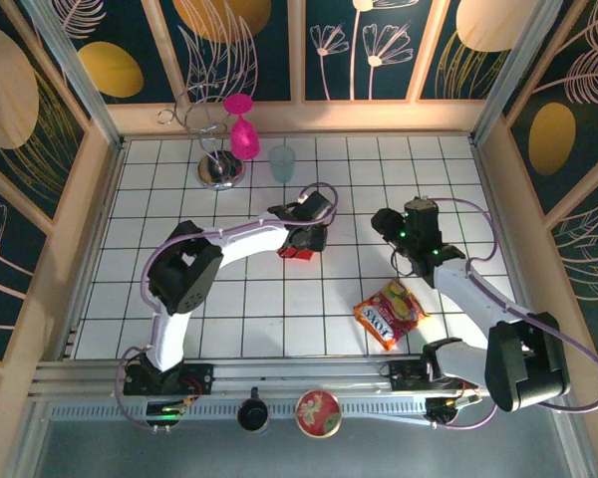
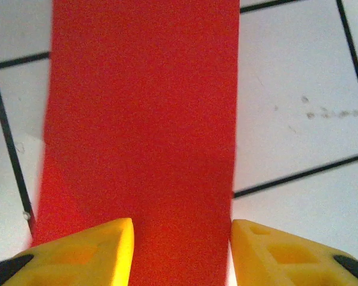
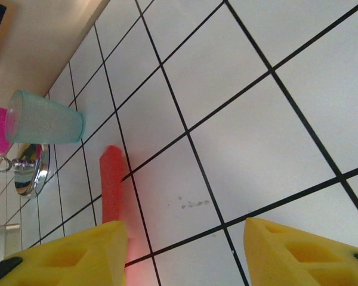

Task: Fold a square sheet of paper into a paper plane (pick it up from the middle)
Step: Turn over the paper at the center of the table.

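On the desk (image 1: 259, 299) | my left hand (image 2: 182, 238) spread over folded bright red paper strip (image 2: 143, 107) | right hand (image 3: 186, 238) spread, empty | risk: weak crease springs back.

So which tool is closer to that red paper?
Left. The left tool hangs right over the red paper, its jaws apart over the strip's middle and right edge. The right tool is off to the paper's right, apart from it, also open.

The red paper lies left of the snack packet (image 1: 390, 313).

Red paper (image 1: 297, 255) mostly hidden under L claw (image 1: 306, 241).
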Robot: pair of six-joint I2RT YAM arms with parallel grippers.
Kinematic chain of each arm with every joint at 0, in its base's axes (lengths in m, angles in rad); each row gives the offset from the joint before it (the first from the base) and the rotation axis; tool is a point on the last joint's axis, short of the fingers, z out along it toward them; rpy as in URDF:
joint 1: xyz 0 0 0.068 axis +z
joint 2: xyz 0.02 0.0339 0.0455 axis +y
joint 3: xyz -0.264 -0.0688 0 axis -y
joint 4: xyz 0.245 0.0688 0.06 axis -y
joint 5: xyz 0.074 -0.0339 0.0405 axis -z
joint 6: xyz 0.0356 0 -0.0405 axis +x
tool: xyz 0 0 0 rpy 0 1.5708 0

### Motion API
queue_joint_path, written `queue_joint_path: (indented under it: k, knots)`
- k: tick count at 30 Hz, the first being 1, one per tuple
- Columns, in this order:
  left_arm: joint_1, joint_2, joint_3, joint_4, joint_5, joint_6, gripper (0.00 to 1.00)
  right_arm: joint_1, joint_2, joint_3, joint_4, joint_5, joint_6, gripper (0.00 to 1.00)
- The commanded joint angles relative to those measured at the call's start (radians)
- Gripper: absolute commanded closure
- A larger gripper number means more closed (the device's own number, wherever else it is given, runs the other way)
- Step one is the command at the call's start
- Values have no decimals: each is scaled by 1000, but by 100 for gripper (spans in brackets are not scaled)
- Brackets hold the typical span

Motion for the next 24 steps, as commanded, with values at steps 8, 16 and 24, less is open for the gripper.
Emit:
queue_joint_path:
  k: [8, 16, 24]
  knots:
    - [127, -345, -402, 389, 174, -207, 33, 153, 135, 83, 58, -98, -53, 45]
    - [233, -495, -641, 519, 150, -281, 16, 260, 338, 153, 222, -197, 34, 56]
    - [293, -500, -713, 587, 189, -311, 1, 298, 585, 340, 192, -282, -5, 67]
